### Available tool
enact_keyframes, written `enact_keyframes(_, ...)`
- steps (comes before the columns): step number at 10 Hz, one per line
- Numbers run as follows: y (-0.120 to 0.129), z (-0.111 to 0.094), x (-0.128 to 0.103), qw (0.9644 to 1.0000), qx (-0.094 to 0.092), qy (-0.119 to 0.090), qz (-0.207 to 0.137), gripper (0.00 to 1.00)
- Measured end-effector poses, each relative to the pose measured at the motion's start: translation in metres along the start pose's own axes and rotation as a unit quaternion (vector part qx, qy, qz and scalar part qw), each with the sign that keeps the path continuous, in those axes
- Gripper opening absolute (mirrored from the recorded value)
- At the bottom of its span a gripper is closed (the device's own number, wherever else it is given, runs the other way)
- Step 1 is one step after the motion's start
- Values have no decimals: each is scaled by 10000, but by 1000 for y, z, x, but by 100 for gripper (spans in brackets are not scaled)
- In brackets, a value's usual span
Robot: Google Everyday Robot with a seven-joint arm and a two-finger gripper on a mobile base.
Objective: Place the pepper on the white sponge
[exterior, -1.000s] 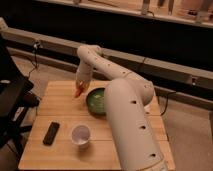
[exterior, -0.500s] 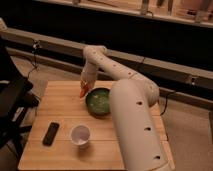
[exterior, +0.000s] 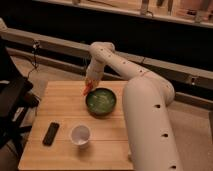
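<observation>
My gripper (exterior: 89, 85) hangs from the white arm over the wooden table (exterior: 60, 97), just left of the green bowl (exterior: 101, 101). It is shut on the small orange-red pepper (exterior: 87, 91), which sticks out below it, next to the bowl's left rim and above the table top. No white sponge shows in this view; it is hidden or out of view.
A white cup (exterior: 80, 134) stands near the table's front middle. A flat black object (exterior: 50, 133) lies to its left. My large white arm link (exterior: 150, 125) covers the table's right side. A dark chair (exterior: 12, 100) stands left of the table.
My gripper has moved a little to the right with the pepper, closer to the green bowl's left rim. The cup, the bowl and the black object have not moved.
</observation>
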Motion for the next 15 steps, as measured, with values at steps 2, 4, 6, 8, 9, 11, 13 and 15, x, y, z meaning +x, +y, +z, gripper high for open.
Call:
enact_keyframes(2, 19, -12, 6, 9998, 69, 77, 196, 0)
enact_keyframes(4, 32, -20, 7, 9992, 148, 119, 343, 0)
enact_keyframes(6, 44, -25, 8, 9984, 242, 152, 483, 0)
enact_keyframes(8, 57, -31, 10, 9970, 371, 186, 650, 0)
enact_keyframes(9, 63, -34, 11, 9962, 443, 193, 719, 0)
enact_keyframes(11, 78, -41, 15, 9943, 562, 229, 880, 0)
enact_keyframes(13, 90, -41, 26, 9935, 579, 197, 962, 0)
enact_keyframes(15, 102, -45, 33, 9924, 590, 192, 1061, 0)
